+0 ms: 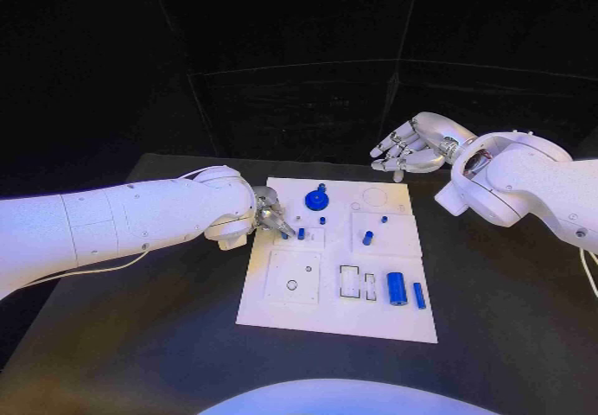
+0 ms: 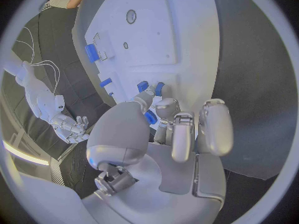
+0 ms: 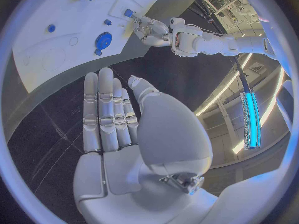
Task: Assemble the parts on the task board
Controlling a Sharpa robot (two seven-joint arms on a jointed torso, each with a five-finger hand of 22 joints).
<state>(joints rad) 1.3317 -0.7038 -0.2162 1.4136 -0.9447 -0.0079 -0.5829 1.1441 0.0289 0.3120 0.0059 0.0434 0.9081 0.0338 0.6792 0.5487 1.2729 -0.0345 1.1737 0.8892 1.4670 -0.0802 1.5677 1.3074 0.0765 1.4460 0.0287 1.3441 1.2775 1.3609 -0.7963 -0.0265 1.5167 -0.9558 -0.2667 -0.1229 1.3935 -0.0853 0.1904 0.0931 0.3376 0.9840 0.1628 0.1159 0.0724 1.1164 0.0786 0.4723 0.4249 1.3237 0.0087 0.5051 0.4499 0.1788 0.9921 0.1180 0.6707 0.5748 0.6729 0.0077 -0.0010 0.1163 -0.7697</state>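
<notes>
The white task board (image 1: 293, 311) lies in the middle of the black table. My left hand (image 1: 268, 216) is at the board's left edge, its fingers bent down onto it. A small blue peg (image 2: 150, 117) sits pinched between its thumb and a finger, and the same peg (image 3: 127, 13) shows at those fingertips. My right hand (image 1: 405, 151) hangs raised beyond the board's far edge, fingers apart, holding nothing. On the board stand a round blue knob (image 1: 318, 201), some short blue pegs (image 1: 369, 236), a thick blue cylinder (image 1: 397, 288) and a slim blue bar (image 1: 420, 296).
The board carries square plates with round holes (image 1: 292, 284) and rectangular slots (image 1: 350, 281). Bare black table surrounds it on the left, right and near sides. A dark wall stands behind the table's far edge.
</notes>
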